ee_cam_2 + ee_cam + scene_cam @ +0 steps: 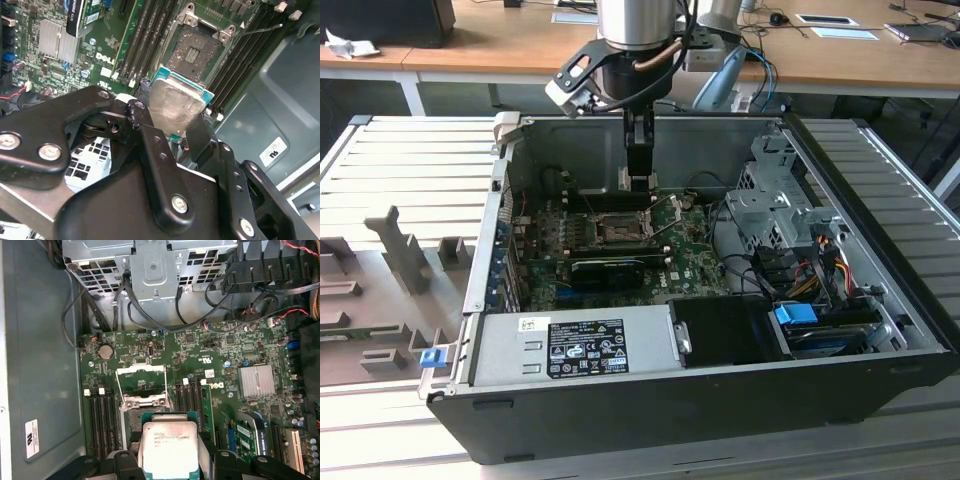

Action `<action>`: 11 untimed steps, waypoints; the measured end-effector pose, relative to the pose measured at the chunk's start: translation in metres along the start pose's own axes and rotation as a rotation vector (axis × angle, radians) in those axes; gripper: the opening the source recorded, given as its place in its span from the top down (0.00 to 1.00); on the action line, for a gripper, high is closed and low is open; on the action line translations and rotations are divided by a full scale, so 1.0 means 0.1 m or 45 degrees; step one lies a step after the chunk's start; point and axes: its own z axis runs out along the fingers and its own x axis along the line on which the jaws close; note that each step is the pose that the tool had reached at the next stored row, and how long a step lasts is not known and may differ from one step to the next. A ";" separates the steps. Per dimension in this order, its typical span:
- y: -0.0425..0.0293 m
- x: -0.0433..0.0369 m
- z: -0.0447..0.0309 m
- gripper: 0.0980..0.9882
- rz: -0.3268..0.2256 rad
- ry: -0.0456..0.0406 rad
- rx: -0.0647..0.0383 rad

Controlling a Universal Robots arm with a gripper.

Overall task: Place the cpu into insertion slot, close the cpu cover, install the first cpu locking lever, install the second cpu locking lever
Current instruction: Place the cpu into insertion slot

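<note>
Exterior view: one gripper (640,182) inside one open case (670,415), hanging just above board (690,265), near slot (617,231). One power supply (575,345) along case's near wall.

Second wrist view: two fingers (137,114) clamped on opposite edges of one cpu (175,105), silver top showing, held above board just short of bare slot (196,49). Two banks of memory slots (145,40) flanking slot.

First wrist view: one cpu (170,447) gripped, overlapping edge of slot (142,409) in picture. One cover (141,370) open beyond slot. One finned heatsink (256,381) well apart.
</note>
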 end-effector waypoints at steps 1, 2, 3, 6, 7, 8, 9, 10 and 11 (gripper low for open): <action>-0.001 0.000 0.009 0.52 0.000 0.000 0.000; -0.001 0.000 0.016 0.52 0.000 0.000 0.000; -0.002 0.000 0.025 0.52 0.000 0.000 0.000; -0.004 -0.001 0.043 0.52 0.000 0.000 0.000; -0.005 -0.001 0.049 0.52 0.000 0.000 0.000; -0.006 -0.001 0.061 0.52 -0.001 0.000 0.000; -0.008 -0.001 0.079 0.52 -0.001 0.000 0.000; -0.010 -0.001 0.093 0.52 -0.002 0.000 0.000; -0.012 0.000 0.118 0.52 -0.005 0.001 0.000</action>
